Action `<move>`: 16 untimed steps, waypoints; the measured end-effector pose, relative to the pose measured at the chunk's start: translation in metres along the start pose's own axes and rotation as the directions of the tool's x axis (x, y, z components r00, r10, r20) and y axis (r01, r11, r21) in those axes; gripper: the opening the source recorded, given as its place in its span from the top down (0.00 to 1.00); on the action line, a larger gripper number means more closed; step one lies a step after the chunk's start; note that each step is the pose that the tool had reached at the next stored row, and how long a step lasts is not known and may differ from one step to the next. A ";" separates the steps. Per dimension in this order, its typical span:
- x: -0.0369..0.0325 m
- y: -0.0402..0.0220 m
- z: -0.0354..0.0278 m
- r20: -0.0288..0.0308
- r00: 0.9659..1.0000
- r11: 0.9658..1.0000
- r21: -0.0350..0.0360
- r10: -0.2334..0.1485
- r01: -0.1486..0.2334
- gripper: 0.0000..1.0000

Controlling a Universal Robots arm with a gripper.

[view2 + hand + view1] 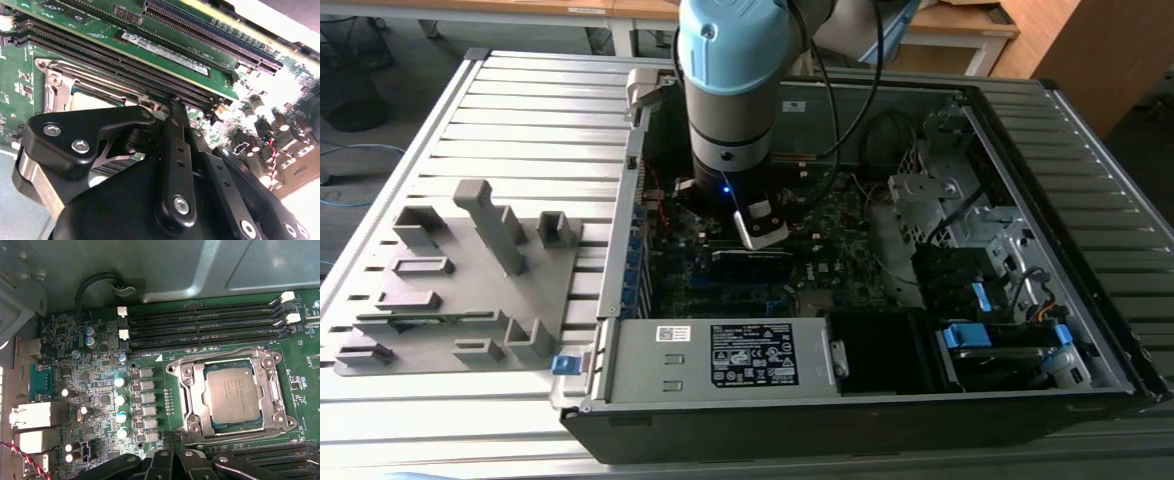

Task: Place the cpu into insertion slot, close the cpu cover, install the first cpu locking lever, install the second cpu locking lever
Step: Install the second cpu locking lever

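The cpu (232, 392), a flat square with a dull silver top, lies in the insertion slot (175, 369) on the green motherboard. The cpu cover (192, 395), a silver metal frame, lies flat around the chip, which shows through its window. Thin wire levers (220, 354) run along two sides of the frame. In the second wrist view my gripper (174, 104) is shut on nothing, its tip low over the board at the cover's (60, 85) edge, beside the long memory slots. In the exterior view the gripper (761, 228) reaches down into the open computer case.
Long black memory slots (200, 327) flank the socket on two sides. Capacitors and chokes (120, 400) stand beside it, with rear ports (35, 415) beyond. The case holds a power supply (720, 360), drive bays and cables (961, 260). A grey fixture plate (454, 280) lies outside the case.
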State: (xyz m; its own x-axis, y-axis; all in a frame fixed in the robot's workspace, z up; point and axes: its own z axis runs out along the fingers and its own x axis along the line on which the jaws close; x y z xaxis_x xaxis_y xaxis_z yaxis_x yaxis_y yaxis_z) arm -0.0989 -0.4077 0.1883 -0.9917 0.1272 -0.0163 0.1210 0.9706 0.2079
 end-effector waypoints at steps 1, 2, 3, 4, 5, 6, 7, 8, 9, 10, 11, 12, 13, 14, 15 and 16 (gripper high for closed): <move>0.0000 0.0001 -0.0007 0.000 1.000 1.000 0.000 0.000 0.000 0.89; -0.0001 0.0004 -0.0017 0.000 1.000 1.000 -0.001 0.000 0.000 0.89; -0.0001 0.0008 -0.0031 0.001 1.000 1.000 -0.001 0.000 0.000 0.89; -0.0001 0.0010 -0.0050 0.000 1.000 1.000 0.000 0.000 0.000 0.89; 0.0000 0.0011 -0.0071 0.000 1.000 1.000 0.001 0.000 0.000 0.89; -0.0001 0.0015 -0.0083 0.000 1.000 1.000 0.000 0.000 0.000 0.89; -0.0002 0.0020 -0.0096 0.000 1.000 1.000 0.000 0.000 0.000 0.89; -0.0002 0.0023 -0.0112 0.000 1.000 1.000 0.000 0.000 0.000 0.89; -0.0003 0.0027 -0.0129 0.000 1.000 1.000 0.000 0.000 0.000 0.89; -0.0003 0.0031 -0.0144 0.000 1.000 1.000 0.000 0.000 0.000 0.89; -0.0003 0.0034 -0.0163 0.000 1.000 1.000 0.000 0.000 0.000 0.89; -0.0003 0.0038 -0.0180 0.000 1.000 1.000 0.000 0.000 0.000 0.89; -0.0004 0.0041 -0.0195 0.000 1.000 1.000 0.000 0.000 0.000 0.89; -0.0004 0.0045 -0.0210 0.000 1.000 1.000 0.000 0.000 0.000 0.89; -0.0004 0.0048 -0.0224 0.000 1.000 1.000 0.000 0.000 0.000 0.89; -0.0005 0.0052 -0.0239 0.000 1.000 1.000 0.000 0.000 0.000 0.89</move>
State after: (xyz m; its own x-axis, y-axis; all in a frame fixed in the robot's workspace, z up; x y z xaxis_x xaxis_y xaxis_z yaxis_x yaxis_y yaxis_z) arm -0.0988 -0.4076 0.2128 -0.9918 0.1271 -0.0164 0.1209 0.9706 0.2081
